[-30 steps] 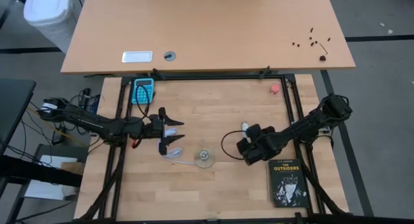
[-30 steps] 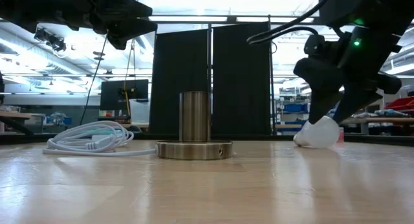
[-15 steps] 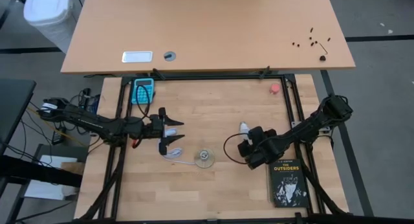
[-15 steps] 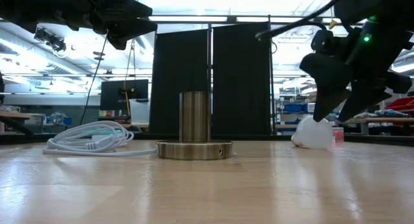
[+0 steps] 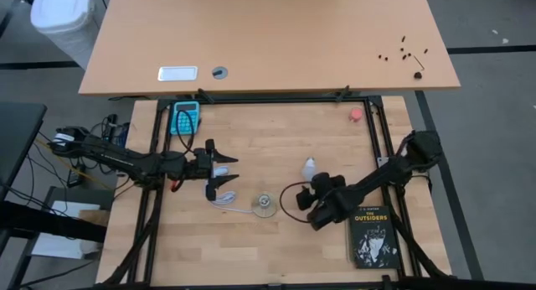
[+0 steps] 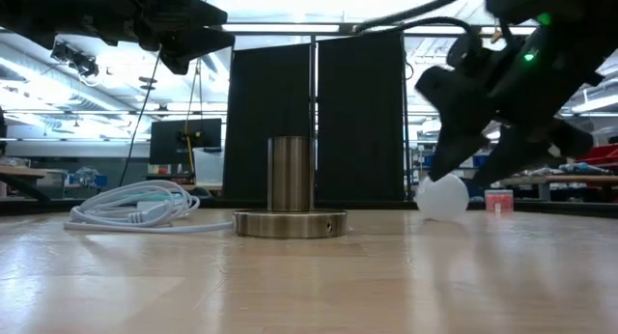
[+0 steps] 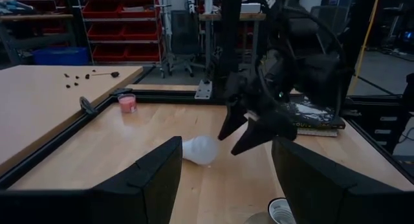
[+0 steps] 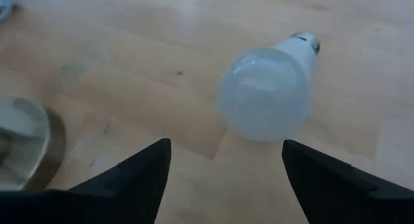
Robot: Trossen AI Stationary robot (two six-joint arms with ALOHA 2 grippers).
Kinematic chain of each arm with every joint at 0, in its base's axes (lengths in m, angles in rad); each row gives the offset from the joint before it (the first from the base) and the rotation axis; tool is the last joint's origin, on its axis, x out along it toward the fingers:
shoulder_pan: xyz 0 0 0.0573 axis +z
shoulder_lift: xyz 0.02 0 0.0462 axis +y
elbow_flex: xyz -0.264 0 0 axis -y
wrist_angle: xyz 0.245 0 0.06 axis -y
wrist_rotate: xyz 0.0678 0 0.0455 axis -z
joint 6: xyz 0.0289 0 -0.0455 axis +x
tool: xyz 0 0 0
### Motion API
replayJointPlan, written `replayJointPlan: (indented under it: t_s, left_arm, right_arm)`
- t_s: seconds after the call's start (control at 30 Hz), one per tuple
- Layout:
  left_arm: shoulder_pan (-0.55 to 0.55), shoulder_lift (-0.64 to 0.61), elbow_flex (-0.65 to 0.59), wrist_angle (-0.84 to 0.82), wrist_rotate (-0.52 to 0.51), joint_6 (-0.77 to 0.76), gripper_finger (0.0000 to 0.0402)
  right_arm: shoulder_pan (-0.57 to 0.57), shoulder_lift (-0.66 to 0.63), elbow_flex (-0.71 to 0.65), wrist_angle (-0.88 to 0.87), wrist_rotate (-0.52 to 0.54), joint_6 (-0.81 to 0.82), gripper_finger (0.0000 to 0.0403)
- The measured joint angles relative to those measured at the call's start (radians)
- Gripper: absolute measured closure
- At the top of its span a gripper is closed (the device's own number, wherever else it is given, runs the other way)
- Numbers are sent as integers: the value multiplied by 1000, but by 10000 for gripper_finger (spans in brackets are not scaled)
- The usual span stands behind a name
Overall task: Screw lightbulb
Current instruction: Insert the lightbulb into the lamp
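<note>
I have the lightbulb lying on its side on the wooden table, free of both arms; in the right wrist view it shows glass end nearest the camera, with the grey screw base pointing away; in the low view it rests on the tabletop just right of the black panels behind.

My right gripper sits just beside the bulb, a little nearer the front edge of the table, between the bulb and the black book; its two dark fingers stand wide apart with nothing between them, and the bulb lies beyond their tips, not touched so far as I can see; from the left wrist camera I see that gripper raised above the table with the bulb just beside its tips.

My left gripper waits at the left side of the table, above the coiled white cord; its jaws are also spread wide and empty.

The metal socket base stands upright between the two grippers, well clear of the bulb; in the low view its cylinder rises from a round disc; a small pink-red cup sits near the far right corner; a teal device sits at the far left.
</note>
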Motion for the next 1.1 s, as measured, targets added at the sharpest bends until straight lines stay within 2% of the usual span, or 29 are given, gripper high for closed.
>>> replayJointPlan:
  t_s: [0.23, 0.5, 0.77, 0.87, 1.1]
  left_arm:
    - [0, 0, 0, 0, 0, 0, 156]
    - [0, 0, 0, 0, 1, -12, 156]
    - [0, 0, 0, -30, 1, -23, 156]
    - [0, 0, 0, -47, 1, -23, 156]
    - [0, 0, 0, -52, 1, -23, 156]
  right_arm:
    - [-16, 152, 143, -201, 60, 52, 95]
    - [-9, 194, 166, -231, 127, 119, 95]
    - [38, 192, 163, -507, 45, 340, 95]
    - [69, 182, 164, -524, 36, 398, 95]
    - [111, 176, 209, -526, 40, 387, 95]
